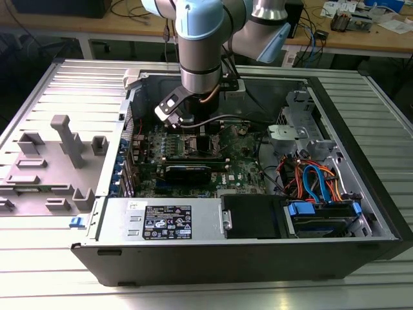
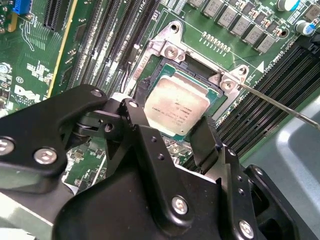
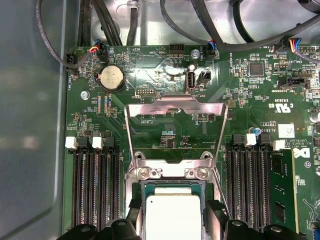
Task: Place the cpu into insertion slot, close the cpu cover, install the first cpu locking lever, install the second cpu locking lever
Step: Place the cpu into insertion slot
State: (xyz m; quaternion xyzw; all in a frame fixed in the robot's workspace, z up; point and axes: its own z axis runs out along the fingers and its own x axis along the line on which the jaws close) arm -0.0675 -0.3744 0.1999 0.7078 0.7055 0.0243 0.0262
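**Ribbed metal bench, open computer, chip in its socket**

Ribbed grey table (image 1: 361,284) carries an open computer case (image 1: 258,258) lying on its side, with grey plastic fixtures (image 1: 64,139) standing on the table toward the exterior view's left. Wooden benches strewn with cables run behind.

From where I stand, the pale blue arm (image 1: 200,58) reaches straight down into the case, over the green motherboard (image 1: 245,171).

In both wrist views the cpu (image 2: 176,105) (image 3: 173,217) lies flat inside the insertion slot (image 2: 197,70) (image 3: 172,185), silvery top facing up. The gripper (image 2: 167,117) (image 3: 173,210) straddles it: its black fingers (image 3: 213,217) stand just beside two opposite edges, spread a little wider than the chip, with slivers of socket showing between. It grips nothing that I can see.

In the first wrist view, the cpu cover (image 3: 150,111) is swung up and back on its hinge, off the socket, bare board showing through its window. A thin locking lever (image 2: 275,102) sticks out unlatched from the socket's corner, over the memory slots (image 3: 92,185). A coin battery (image 3: 110,78) sits beyond the cover.
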